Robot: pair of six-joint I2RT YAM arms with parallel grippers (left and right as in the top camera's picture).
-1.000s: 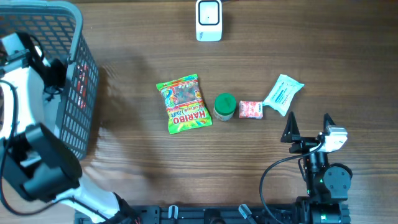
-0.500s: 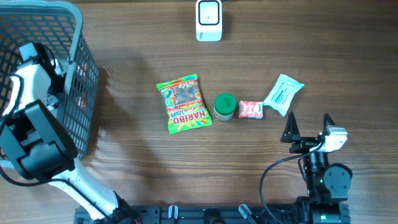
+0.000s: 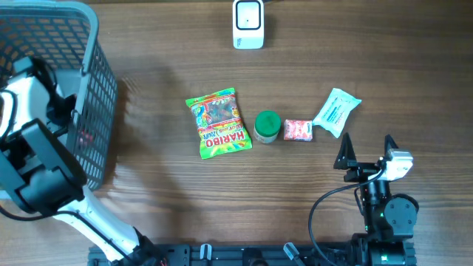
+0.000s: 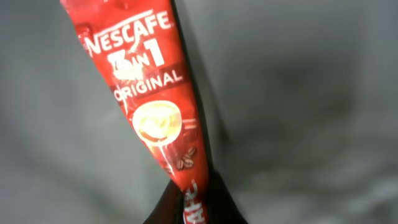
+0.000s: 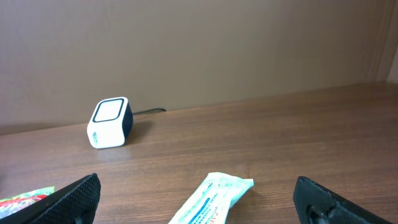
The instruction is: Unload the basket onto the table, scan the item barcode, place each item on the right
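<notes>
The left gripper (image 4: pixel 193 202) is closed tightly on the lower end of the red Nescafe sachet (image 4: pixel 152 99), inside the grey basket (image 3: pixel 100 81). The right gripper (image 3: pixel 366 145) stands wide open and holds nothing.
</notes>
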